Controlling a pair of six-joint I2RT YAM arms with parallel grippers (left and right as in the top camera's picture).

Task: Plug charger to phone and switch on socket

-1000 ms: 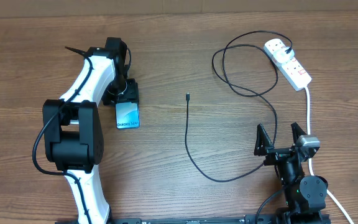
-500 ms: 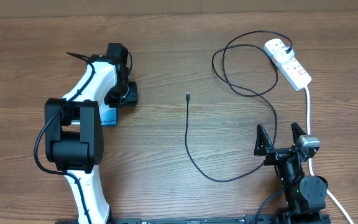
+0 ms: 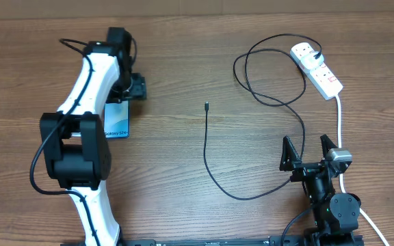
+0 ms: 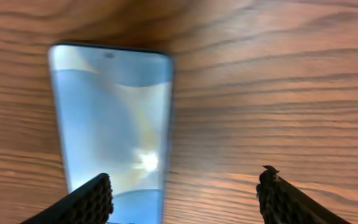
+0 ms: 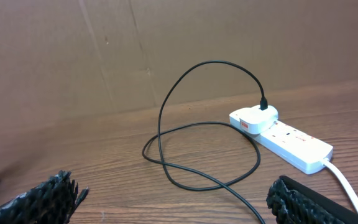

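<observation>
The left end effector (image 4: 185, 196) hangs spread above the Galaxy phone (image 4: 110, 115), one finger over its screen. It should straddle both long edges before pinching, leaving the charging end clear.

Slim rectangular phone (image 3: 118, 123) shows pale blue-to-white; elongated plastic power strip (image 3: 318, 69) white, red-marked; thin cable (image 3: 206, 137) black; wood-grain tabletop (image 3: 183, 55) brown.

The surface (image 3: 183, 205) is brown wood grain, matt. The phone (image 4: 110, 118) has a glossy, reflective screen. The socket (image 5: 284, 140) is smooth white plastic; the cable (image 3: 206, 147) matt black.
</observation>
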